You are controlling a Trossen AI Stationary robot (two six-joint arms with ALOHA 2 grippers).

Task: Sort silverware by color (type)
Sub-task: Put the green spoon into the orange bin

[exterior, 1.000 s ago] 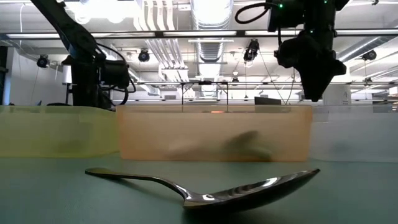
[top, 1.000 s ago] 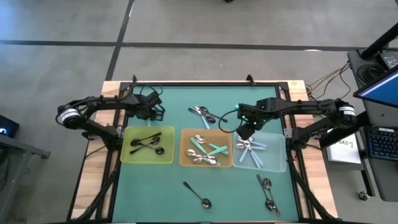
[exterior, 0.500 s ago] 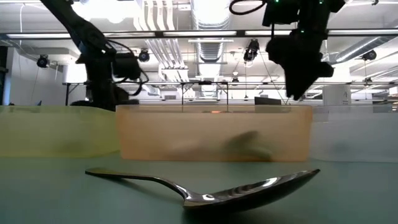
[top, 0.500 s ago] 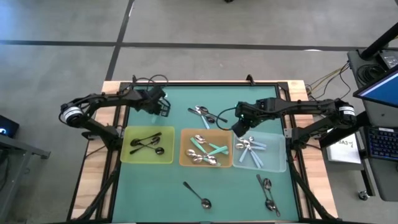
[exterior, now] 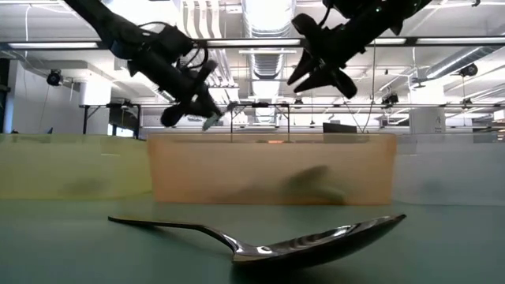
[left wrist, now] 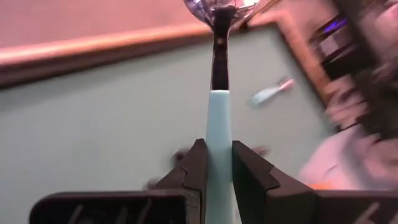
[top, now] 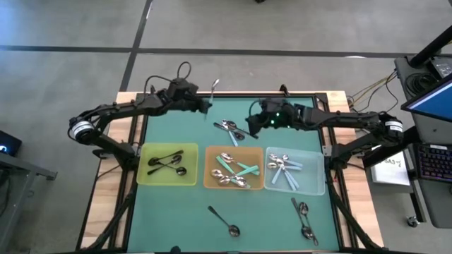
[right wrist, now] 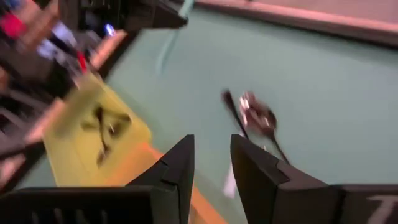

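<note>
Our left gripper [left wrist: 217,163] pinches a pale-handled spoon [left wrist: 219,124] above the table's far edge, while our right gripper [right wrist: 211,163] hovers parted, empty

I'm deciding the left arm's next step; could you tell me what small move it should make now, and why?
Probably carry it toward the right gripper, to hand it over for the blue tray. The left gripper is shut on a pale-blue-handled spoon, lifted above the table's far edge, and the blue tray already holds blue-handled spoons.

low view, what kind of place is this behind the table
Probably a lab or workshop: bare ceiling ducts and strip lights show above, and a keyboard sits on a desk beside the table.
</note>
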